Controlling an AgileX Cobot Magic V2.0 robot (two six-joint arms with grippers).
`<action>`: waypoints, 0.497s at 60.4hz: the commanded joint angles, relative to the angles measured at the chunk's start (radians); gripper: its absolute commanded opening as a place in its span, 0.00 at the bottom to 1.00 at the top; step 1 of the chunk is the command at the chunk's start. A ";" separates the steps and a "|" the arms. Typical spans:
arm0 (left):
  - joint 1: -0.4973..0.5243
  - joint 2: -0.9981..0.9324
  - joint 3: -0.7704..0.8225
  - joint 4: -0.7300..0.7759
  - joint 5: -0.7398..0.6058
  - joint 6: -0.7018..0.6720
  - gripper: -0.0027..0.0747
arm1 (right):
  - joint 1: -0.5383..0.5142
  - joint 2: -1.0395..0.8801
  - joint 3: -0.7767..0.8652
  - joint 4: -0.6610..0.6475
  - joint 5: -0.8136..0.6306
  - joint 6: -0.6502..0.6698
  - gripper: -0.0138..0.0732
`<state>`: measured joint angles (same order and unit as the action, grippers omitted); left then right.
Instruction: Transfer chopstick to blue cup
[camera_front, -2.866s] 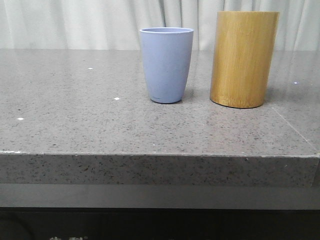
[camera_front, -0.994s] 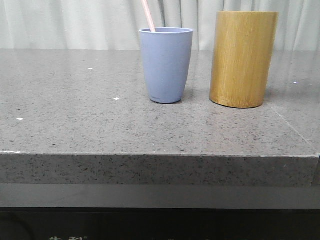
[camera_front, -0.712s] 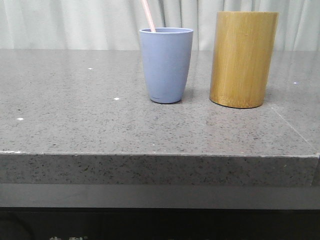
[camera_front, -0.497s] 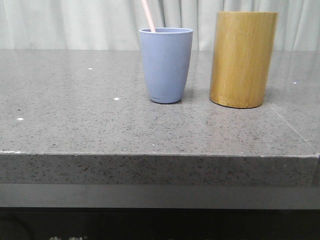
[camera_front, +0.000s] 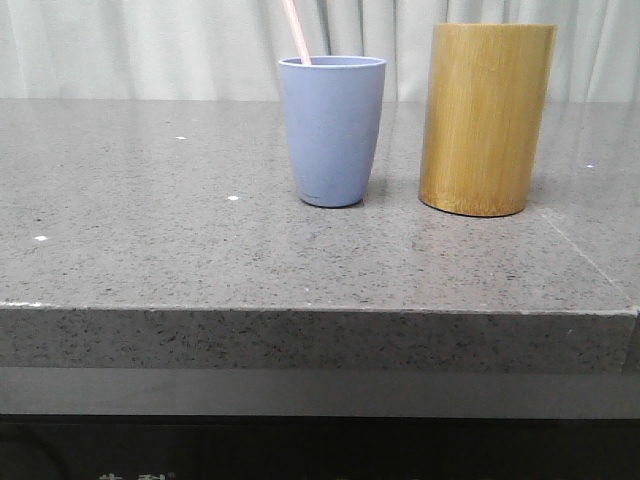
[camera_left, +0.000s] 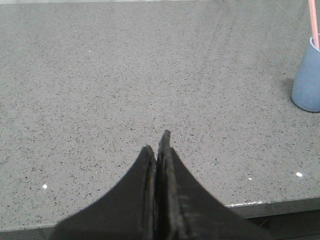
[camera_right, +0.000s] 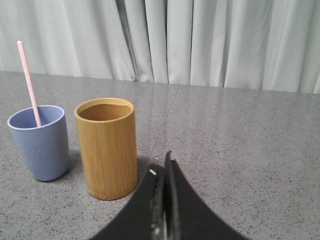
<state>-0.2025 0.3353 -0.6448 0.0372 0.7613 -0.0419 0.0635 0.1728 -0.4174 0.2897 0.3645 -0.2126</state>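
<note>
One chopstick (camera_front: 296, 31) stands in the blue cup (camera_front: 332, 130), its lower end inside and its long axis leaning only a little off upright against the rim, so the transfer looks done. From the right pincer (camera_right: 161, 172), the bamboo cylinder holder (camera_right: 106, 147) is just ahead and to one side, and the blue cup (camera_right: 39, 141) with the chopstick (camera_right: 29, 83) lies beyond it on that same side, apart from the fingers. From the left pincer (camera_left: 157, 150), the blue cup (camera_left: 307, 80) sits well off to the far side across bare grey worktop (camera_left: 125, 75), the chopstick (camera_left: 314, 22) rising from it. The right arm looks nearer to the cup. Both pincers are clenched, fingers pressed together, grasping nothing and touching neither cup nor holder. Any coming move is likely only a retreat from the worktop.
</note>
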 joint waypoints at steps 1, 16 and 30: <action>0.001 0.009 -0.024 -0.004 -0.083 -0.008 0.01 | -0.007 -0.010 -0.016 0.026 -0.092 -0.002 0.04; 0.001 0.009 -0.024 -0.004 -0.083 -0.008 0.01 | -0.007 -0.010 -0.016 0.066 -0.092 -0.002 0.04; 0.001 0.009 -0.024 -0.004 -0.083 -0.008 0.01 | -0.007 -0.010 -0.016 0.066 -0.092 -0.002 0.04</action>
<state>-0.2025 0.3353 -0.6448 0.0372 0.7613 -0.0419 0.0635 0.1531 -0.4084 0.3429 0.3568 -0.2126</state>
